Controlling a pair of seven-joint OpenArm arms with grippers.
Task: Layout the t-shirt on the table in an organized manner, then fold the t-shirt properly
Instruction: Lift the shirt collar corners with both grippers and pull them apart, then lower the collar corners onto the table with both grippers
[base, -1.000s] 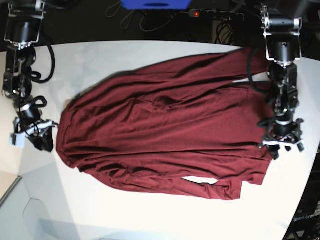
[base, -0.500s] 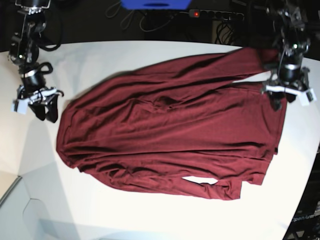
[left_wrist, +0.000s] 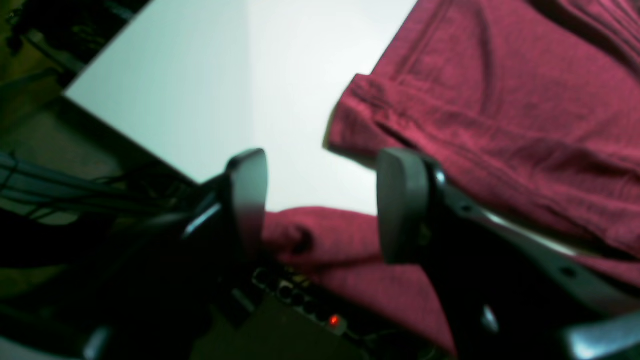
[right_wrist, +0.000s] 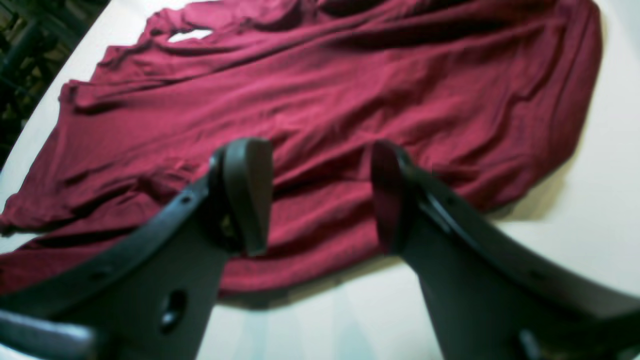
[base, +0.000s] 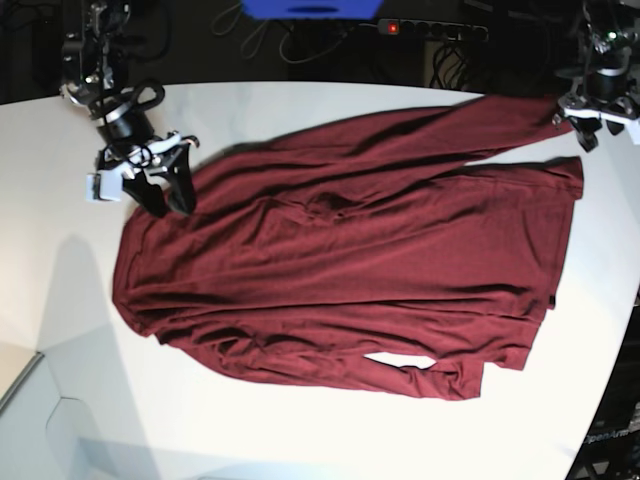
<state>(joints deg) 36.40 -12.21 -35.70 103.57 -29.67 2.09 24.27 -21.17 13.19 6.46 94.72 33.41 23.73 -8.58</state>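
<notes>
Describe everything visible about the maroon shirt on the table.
The dark maroon long-sleeved knit shirt lies spread and wrinkled across the white table, plain and unprinted. One sleeve stretches along its far side to the table's edge, the other lies folded along its near edge. Neither end effector grips it; both hover open nearby.

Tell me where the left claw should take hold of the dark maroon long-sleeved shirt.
Probably the cuff end of the dark maroon long-sleeved shirt, which lies by the white table's far edge directly below the open left claw. Come straight down from above; the cloth lies flat.
</notes>
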